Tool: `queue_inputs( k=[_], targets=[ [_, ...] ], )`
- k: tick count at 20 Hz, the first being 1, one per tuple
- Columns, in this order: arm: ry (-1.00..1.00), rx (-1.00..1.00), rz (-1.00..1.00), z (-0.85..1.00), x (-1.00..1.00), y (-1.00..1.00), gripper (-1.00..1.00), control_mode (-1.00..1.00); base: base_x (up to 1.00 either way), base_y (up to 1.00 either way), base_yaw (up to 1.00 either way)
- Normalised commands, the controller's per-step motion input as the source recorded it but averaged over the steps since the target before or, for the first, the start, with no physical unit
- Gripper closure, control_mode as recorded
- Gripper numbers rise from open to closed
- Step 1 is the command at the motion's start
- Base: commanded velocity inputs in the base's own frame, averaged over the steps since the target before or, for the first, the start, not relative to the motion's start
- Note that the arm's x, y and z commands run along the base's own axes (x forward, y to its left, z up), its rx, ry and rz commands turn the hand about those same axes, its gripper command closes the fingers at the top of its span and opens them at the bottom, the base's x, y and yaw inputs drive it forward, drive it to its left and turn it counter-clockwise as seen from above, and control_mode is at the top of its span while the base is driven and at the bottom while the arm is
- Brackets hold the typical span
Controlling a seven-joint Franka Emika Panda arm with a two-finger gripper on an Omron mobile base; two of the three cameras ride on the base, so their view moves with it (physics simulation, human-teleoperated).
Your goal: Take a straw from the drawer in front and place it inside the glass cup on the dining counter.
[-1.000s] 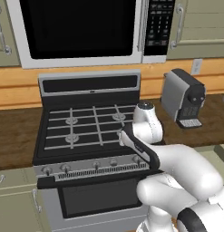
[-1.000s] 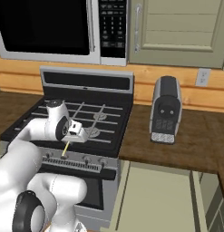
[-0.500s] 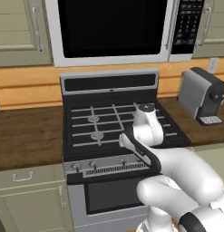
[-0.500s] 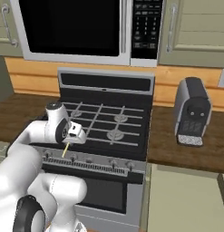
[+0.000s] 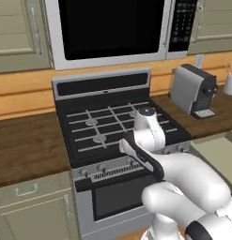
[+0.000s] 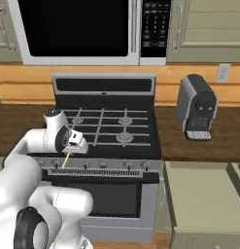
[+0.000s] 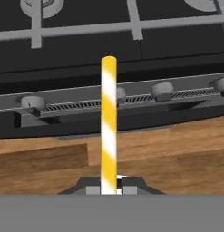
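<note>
The straw [image 7: 109, 127] is clamped in the hand [image 7: 109, 188] above the stove [image 6: 104, 126], coffee machine [image 6: 198, 108] alongside.

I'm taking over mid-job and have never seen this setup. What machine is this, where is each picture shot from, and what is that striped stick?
The machine is a white robot arm with dark joints on a base that can drive, in a rendered kitchen. Two pictures come from cameras on the base, behind the arm to its left and right, looking forward over it. The third comes from a camera on the hand, looking along the two-finger gripper.

In front stands a black gas stove with grey burner grates, under a silver microwave with a black door. Dark-brown wooden worktops run on both sides; a grey and black coffee machine stands on the right one.

The stick is the thin yellow and white striped straw. The gripper is shut on its lower end, and in the hand view it points up towards the stove's knobs.
</note>
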Motion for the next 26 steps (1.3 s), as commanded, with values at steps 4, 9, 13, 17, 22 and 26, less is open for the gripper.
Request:
queue_inputs(
  k=[4, 9, 13, 17, 22, 26],
  targets=[
    [0.0, 0.0, 0.0, 0.0, 0.0, 0.0, 1.0, 1.0, -0.2, 0.46, -0.72],
    [0.0, 0.0, 0.0, 0.0, 0.0, 0.0, 1.0, 1.0, -0.11, 0.33, -0.85],
    [0.0, 0.0, 0.0, 0.0, 0.0, 0.0, 1.0, 1.0, -0.06, 0.36, -0.84],
    [0.0, 0.0, 0.0, 0.0, 0.0, 0.0, 1.0, 1.0, -0.02, 0.33, -0.84],
    [0.0, 0.0, 0.0, 0.0, 0.0, 0.0, 1.0, 1.0, -0.02, 0.18, -0.83],
    [0.0, 0.0, 0.0, 0.0, 0.0, 0.0, 1.0, 1.0, 0.0, 0.08, -0.83]
  ],
)
